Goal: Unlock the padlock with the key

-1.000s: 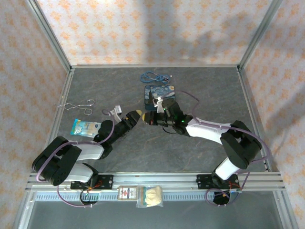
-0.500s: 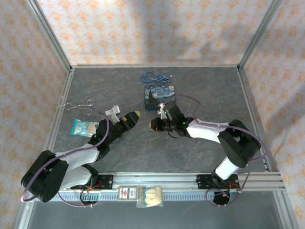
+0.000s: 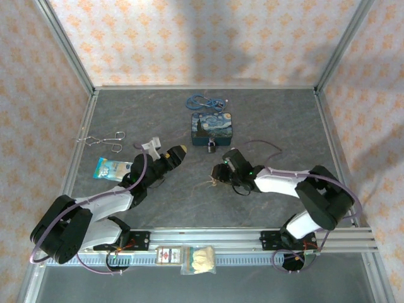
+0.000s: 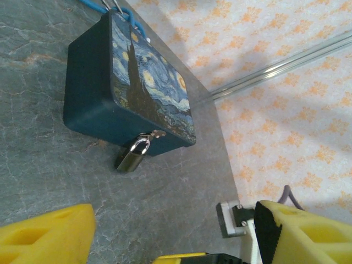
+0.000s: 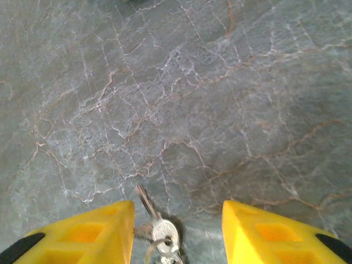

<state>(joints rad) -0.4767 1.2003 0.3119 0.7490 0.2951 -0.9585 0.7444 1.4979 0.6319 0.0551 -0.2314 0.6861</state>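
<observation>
Across the table [image 3: 158,208], the biggest shift is my right arm [image 3: 287,182]. A second ago it was held up in front of the painted tin [image 3: 212,125], its fingertips close to my left gripper's; now it has pulled back toward my near side and come down low over bare stone, well apart from the tin. My left arm [image 3: 107,201] has moved less and points at the tin from the left as before.

My right gripper [image 3: 219,174] was clamped shut a moment ago. Now its jaws stand partly apart and hold nothing: the wrist view shows the two yellow fingers with open table between them. My left gripper [image 3: 176,153] stays spread wide and empty, looking at the tin's front face from a short way off.

The padlock [image 4: 132,155] hangs from the tin's hasp with its body resting on the table just in front of the tin. Its shackle looks closed through the hasp, so I judge it still locked.

The key [image 5: 149,204] lies flat on the table between my right fingers, touching neither, on a small ring beside another key. From above it shows as a pale fleck [image 3: 209,184] just ahead of my right gripper.

So I have let the key go, far from the lock. I judge the unlocking has gone back a step: I must pick the key up again by its head, blade free, before I can carry it to the keyhole.
</observation>
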